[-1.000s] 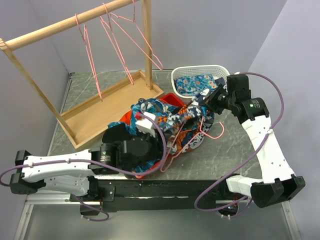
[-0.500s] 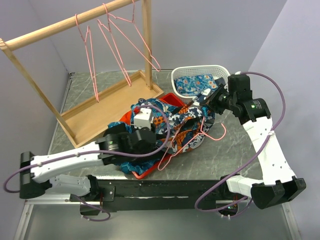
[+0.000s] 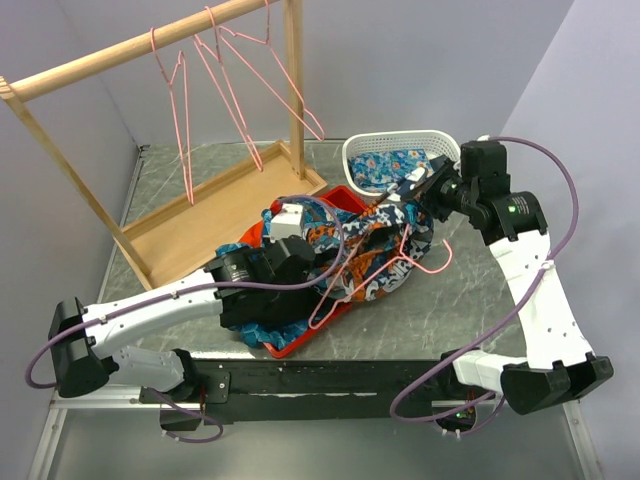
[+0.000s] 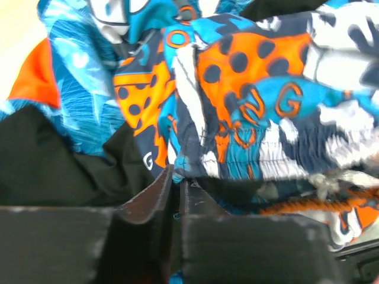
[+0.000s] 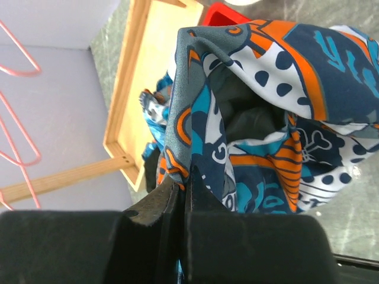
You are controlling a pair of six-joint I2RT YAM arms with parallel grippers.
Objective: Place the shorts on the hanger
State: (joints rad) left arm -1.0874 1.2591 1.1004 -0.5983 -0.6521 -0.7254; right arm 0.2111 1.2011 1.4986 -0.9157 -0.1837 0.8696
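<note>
Left arm's swung further in over the pile since a sec ago, elbow now stretched across the lower left of the top view, and the right arm's lifted its end a touch toward the upper right

Left hand (image 4: pixel 177 177): jaws nearly together, pinching a navy-and-white edge of the shorts (image 3: pixel 372 238). Right hand (image 5: pixel 182 181): also clamped, a fold of the same printed fabric caught btwn its fingers, cloth hanging down past them

Shorts sit mid-frame in the top view, bunched and stretched btwn the two hands, partly over the red bin (image 3: pixel 292 346) and partly over the grey counter (image 3: pixel 440 310). Hanger (image 3: pixel 405 255) is tangled w/ them: pink wire runs diagonally from lower centre up to the right, hook poking out at the right side of the fabric. Can't tell if it's threaded thru a leg or just lying on top

Left wrist view shows a black garment (image 4: pixel 47 163) under the shorts at left

Upper left: wooden rack (image 3: pixel 130 45) w/ three more pink hangers (image 3: pixel 185 120) on its bar. White basket (image 3: pixel 392 146) at upper centre-right holds a blue floral cloth (image 3: pixel 395 165), just beside the right hand
</note>
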